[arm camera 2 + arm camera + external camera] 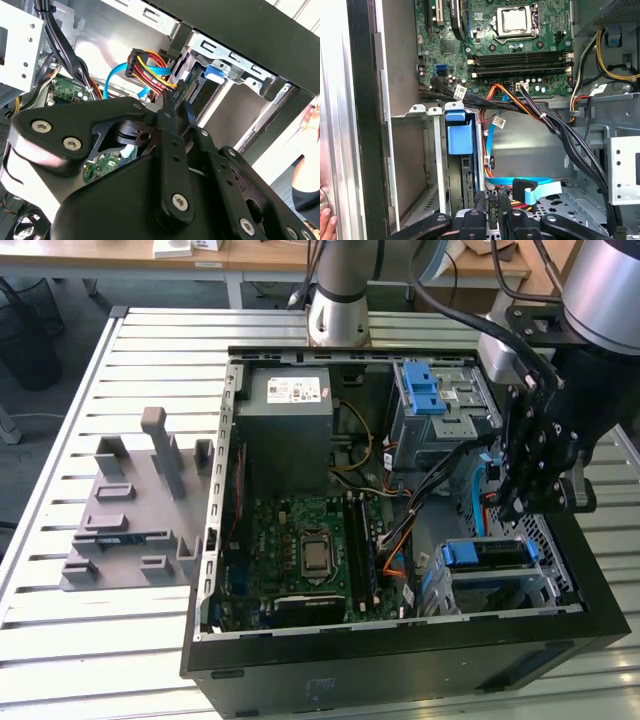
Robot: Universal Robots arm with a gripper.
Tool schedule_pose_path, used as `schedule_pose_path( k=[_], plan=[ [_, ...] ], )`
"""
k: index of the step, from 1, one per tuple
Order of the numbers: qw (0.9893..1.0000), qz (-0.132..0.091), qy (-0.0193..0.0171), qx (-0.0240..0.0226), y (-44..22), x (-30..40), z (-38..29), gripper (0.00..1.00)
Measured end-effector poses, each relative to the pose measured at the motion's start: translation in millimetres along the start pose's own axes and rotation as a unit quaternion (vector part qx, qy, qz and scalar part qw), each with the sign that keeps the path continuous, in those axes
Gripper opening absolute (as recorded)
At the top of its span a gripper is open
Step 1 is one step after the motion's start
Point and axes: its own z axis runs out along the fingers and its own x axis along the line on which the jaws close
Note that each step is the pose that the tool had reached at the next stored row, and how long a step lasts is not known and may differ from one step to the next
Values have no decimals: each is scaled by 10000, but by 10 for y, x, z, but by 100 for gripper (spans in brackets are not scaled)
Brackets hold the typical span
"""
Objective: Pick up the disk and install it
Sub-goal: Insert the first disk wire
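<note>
One disk (484, 553), one claw (521, 508)

A silver-grey arm (338, 285) carries a black linkage gripper (535, 502) studded with silver screws.

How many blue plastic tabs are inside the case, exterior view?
3: blue plastic latch on the grey metal drive cage; two blue end brackets in the bay beside the gripper. Others may be hidden.

Matt black metal is forming the gripper (175, 107), bare grey sheet metal the drive cage (455, 410), glossy blue plastic its latch (421, 388), and ribbed pale metal the table (100, 630).
</note>
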Motion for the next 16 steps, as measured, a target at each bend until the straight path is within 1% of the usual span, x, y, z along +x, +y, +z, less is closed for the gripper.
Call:
schedule_pose_path(
  k=[6,7,8,10,11,13,15,16],
  plan=[
    [10000,1,-22,-2,1,-1,20,24],
    [10000,1,-22,-2,1,-1,20,22],
    [10000,1,-23,-2,1,-1,20,16],
    [10000,1,-23,-2,1,0,20,16],
    [10000,1,-15,-3,1,0,21,16],
    [10000,2,31,-7,-1,2,21,16],
    [10000,8,66,-15,-2,4,21,16],
    [10000,12,74,-21,-4,4,21,16]
  ],
)
